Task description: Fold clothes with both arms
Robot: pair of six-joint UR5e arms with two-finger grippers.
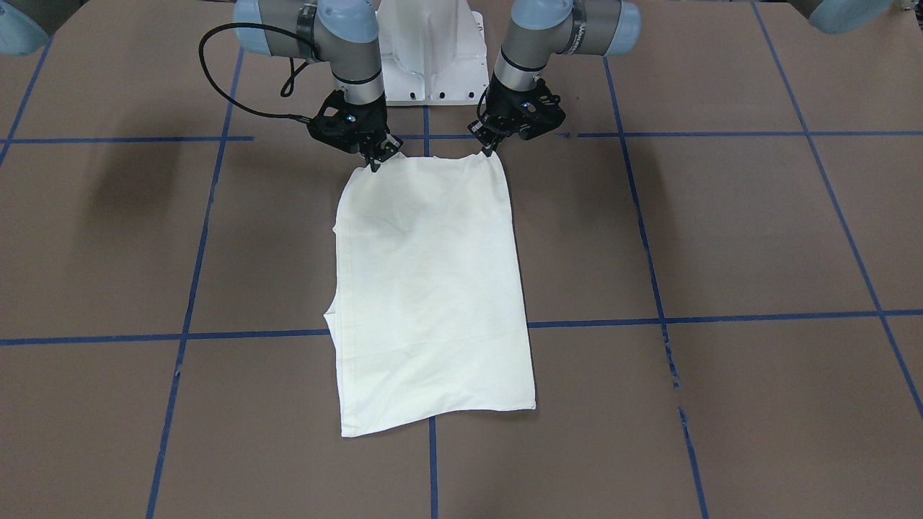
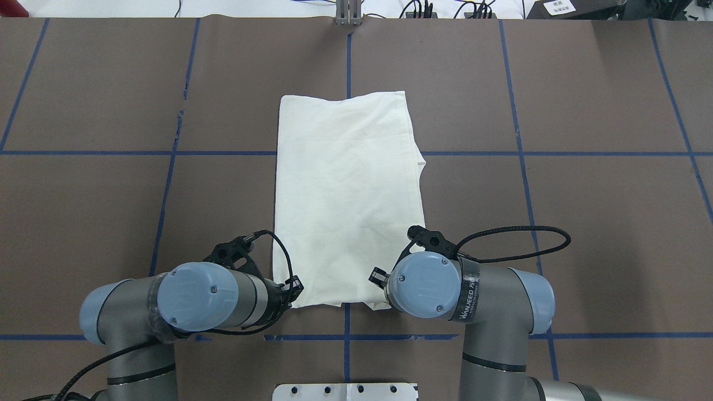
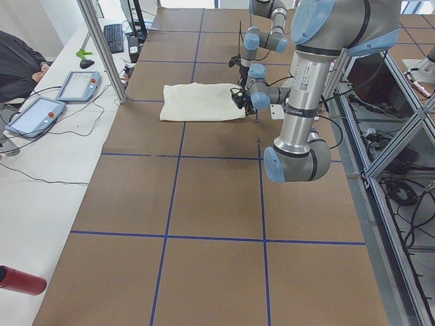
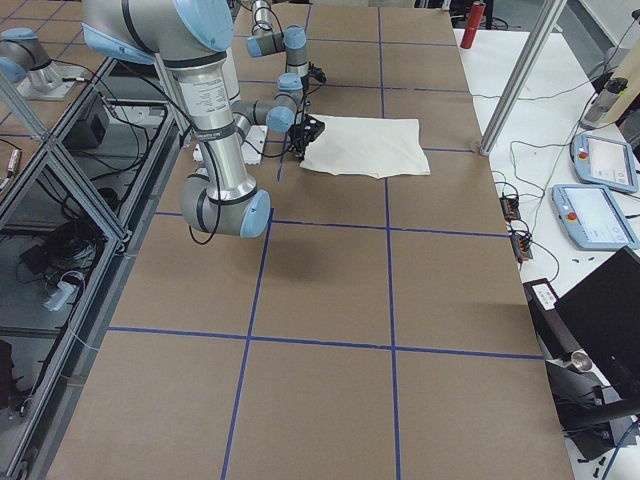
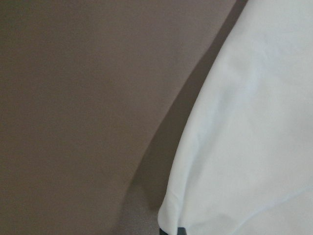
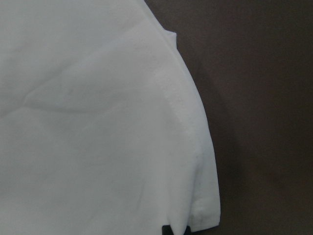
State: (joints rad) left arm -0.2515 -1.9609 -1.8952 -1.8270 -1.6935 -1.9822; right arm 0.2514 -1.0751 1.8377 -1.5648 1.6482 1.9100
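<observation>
Corners of the hem nearest the robot are held, it is judged, so that this edge can be carried over toward the far one. The T-shirt (image 2: 345,195) is laid plain side up as a long rectangle at the middle of the table (image 2: 557,223), running from 12 to 6 o'clock in the overhead view. Its 7 o'clock corner is pinched by the left gripper (image 1: 491,149) and its 5 o'clock corner by the right gripper (image 1: 374,160), the fingers apparently pressed together on fabric. The left arm (image 2: 189,298) and right arm (image 2: 445,289) are bent low, with wrists tipped downward.
</observation>
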